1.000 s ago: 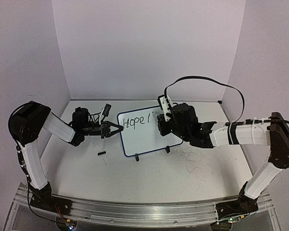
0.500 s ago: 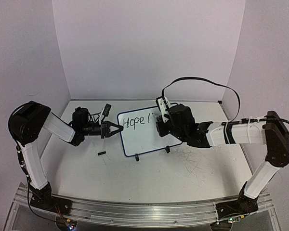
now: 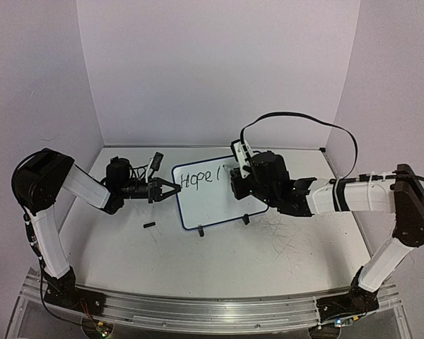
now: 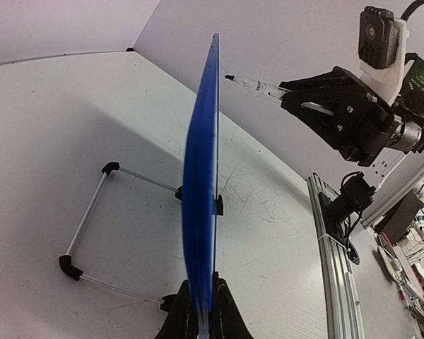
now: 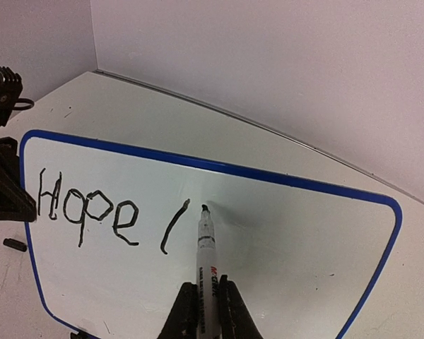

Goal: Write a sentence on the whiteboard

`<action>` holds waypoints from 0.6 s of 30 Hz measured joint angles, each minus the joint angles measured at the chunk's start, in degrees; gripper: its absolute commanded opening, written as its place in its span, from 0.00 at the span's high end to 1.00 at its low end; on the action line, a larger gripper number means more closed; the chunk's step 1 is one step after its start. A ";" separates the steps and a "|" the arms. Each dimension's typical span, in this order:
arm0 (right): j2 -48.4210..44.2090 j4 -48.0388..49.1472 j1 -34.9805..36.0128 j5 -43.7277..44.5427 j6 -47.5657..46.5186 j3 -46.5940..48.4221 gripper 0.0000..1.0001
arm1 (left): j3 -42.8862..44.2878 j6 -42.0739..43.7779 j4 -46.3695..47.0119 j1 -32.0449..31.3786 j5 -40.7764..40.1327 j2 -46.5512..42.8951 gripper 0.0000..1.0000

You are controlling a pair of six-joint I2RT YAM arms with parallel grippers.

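The whiteboard (image 3: 210, 201) stands tilted on its wire stand in the middle of the table, blue-rimmed, with "Hope" and one slanted stroke written on it in black. My left gripper (image 3: 171, 188) is shut on its left edge. The left wrist view shows the whiteboard (image 4: 201, 176) edge-on, clamped between that gripper's (image 4: 201, 314) fingers. My right gripper (image 5: 206, 311) is shut on a white marker (image 5: 207, 251). The marker's black tip sits just right of the slanted stroke on the whiteboard (image 5: 297, 240). In the left wrist view the marker (image 4: 253, 85) shows a small gap between its tip and the surface.
A small black cap (image 3: 149, 226) lies on the table in front of the left gripper, and the cap (image 5: 14, 244) also shows beside the board's left edge. The wire stand (image 4: 92, 219) spreads behind the board. A metal rail (image 3: 198, 311) runs along the near edge. Walls close off three sides.
The right arm with the marker shifted slightly left and came back. The writing is unchanged and the left gripper has not moved.
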 measured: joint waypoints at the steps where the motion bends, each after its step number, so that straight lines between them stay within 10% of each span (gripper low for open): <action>1: 0.00 -0.10 0.00 -0.24 0.10 -0.03 1.00 | 0.00 0.03 -0.02 0.00 0.00 -0.02 1.00; 18: 1.55 -1.29 0.04 -0.14 1.07 -0.08 1.00 | 0.00 0.06 -0.11 -0.02 -0.22 -0.02 1.00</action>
